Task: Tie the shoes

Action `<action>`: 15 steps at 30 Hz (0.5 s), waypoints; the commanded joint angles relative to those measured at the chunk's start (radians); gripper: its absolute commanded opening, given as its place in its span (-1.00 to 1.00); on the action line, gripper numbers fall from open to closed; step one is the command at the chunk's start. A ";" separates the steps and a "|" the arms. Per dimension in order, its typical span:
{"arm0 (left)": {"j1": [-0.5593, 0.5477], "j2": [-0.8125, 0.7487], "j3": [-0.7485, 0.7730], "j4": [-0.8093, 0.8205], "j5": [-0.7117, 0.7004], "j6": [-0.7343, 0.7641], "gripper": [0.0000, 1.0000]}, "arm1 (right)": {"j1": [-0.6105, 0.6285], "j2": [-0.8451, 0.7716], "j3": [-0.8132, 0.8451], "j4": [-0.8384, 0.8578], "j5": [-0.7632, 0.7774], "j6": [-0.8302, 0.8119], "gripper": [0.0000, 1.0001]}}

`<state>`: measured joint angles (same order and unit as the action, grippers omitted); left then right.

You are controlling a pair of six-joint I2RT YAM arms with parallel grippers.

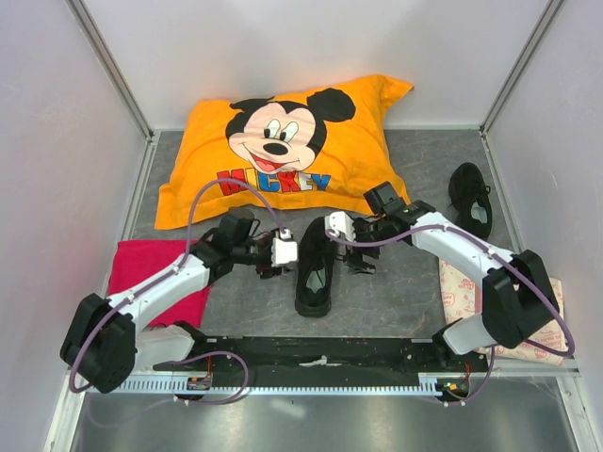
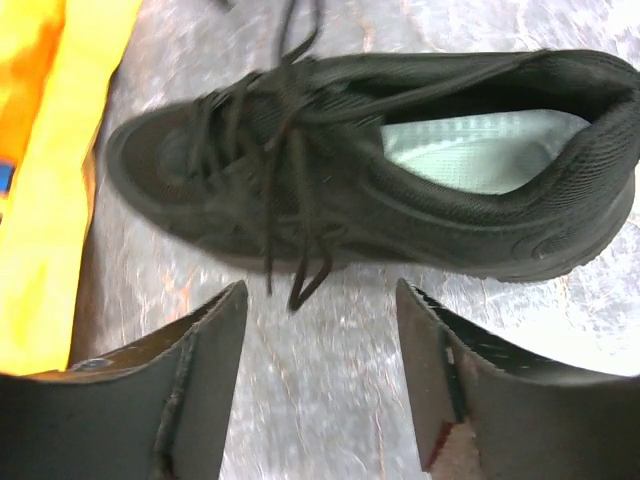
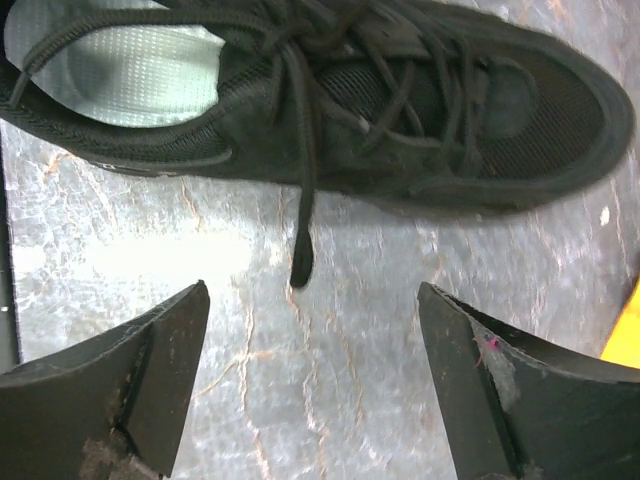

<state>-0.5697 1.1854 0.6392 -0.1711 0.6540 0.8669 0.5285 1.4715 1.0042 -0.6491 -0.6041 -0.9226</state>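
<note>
Shoe [image 1: 315, 268] at centre lengthwise near-to-far, toe toward pillow [image 1: 283, 141].

Matt black cloth shoes on a shiny grey surface

The near shoe [image 2: 400, 190] is matt black woven mesh with smoother, suede-like side panels, thin corded laces [image 2: 290, 150] and a pale insole [image 2: 480, 150] with a fine ribbed texture; the far shoe [image 1: 469, 198] looks the same dull black. The surface [image 3: 350, 330] is a grey marbled sheet, slightly wrinkled and glossy with glare. The left pincer [image 2: 320, 380] and right pincer [image 3: 315, 380] have matt black fingers [image 3: 130, 390] with rough, scuffed edges. The arms wear smooth white plastic shells [image 1: 160, 282]. The pillow [image 1: 283, 151] is soft orange printed cloth, and the red towel [image 1: 141, 268] is fuzzy and matt.
</note>
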 commanded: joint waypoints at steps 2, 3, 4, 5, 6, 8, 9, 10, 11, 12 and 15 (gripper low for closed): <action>0.088 -0.082 0.079 -0.001 -0.024 -0.277 0.56 | -0.068 -0.077 0.068 -0.026 -0.034 0.140 0.92; 0.118 -0.086 0.091 0.016 -0.034 -0.329 0.66 | -0.094 -0.083 0.077 -0.024 -0.045 0.166 0.93; 0.129 -0.089 0.105 0.025 -0.059 -0.385 0.77 | -0.107 -0.091 0.088 -0.020 -0.049 0.200 0.94; 0.137 -0.084 0.143 0.027 -0.086 -0.488 0.81 | -0.120 -0.094 0.102 0.000 -0.051 0.230 0.96; 0.142 -0.066 0.170 0.019 -0.147 -0.531 0.91 | -0.146 -0.096 0.108 0.015 -0.052 0.308 0.96; 0.143 -0.032 0.285 -0.057 -0.206 -0.612 0.96 | -0.171 -0.103 0.119 0.066 -0.052 0.378 0.96; 0.146 0.017 0.330 -0.095 -0.264 -0.627 0.97 | -0.198 -0.106 0.122 0.084 -0.049 0.455 0.96; 0.152 0.034 0.374 -0.166 -0.281 -0.643 0.98 | -0.211 -0.108 0.128 0.104 -0.024 0.496 0.96; 0.165 0.051 0.443 -0.192 -0.287 -0.673 0.99 | -0.220 -0.106 0.140 0.135 0.004 0.543 0.96; 0.200 0.066 0.476 -0.217 -0.271 -0.692 0.99 | -0.243 -0.105 0.149 0.144 0.027 0.583 0.96; 0.284 0.143 0.618 -0.388 -0.163 -0.732 0.99 | -0.295 -0.088 0.183 0.143 0.072 0.704 0.96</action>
<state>-0.3782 1.2617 1.0996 -0.3462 0.4538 0.2874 0.2893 1.3888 1.1164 -0.5686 -0.5945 -0.4477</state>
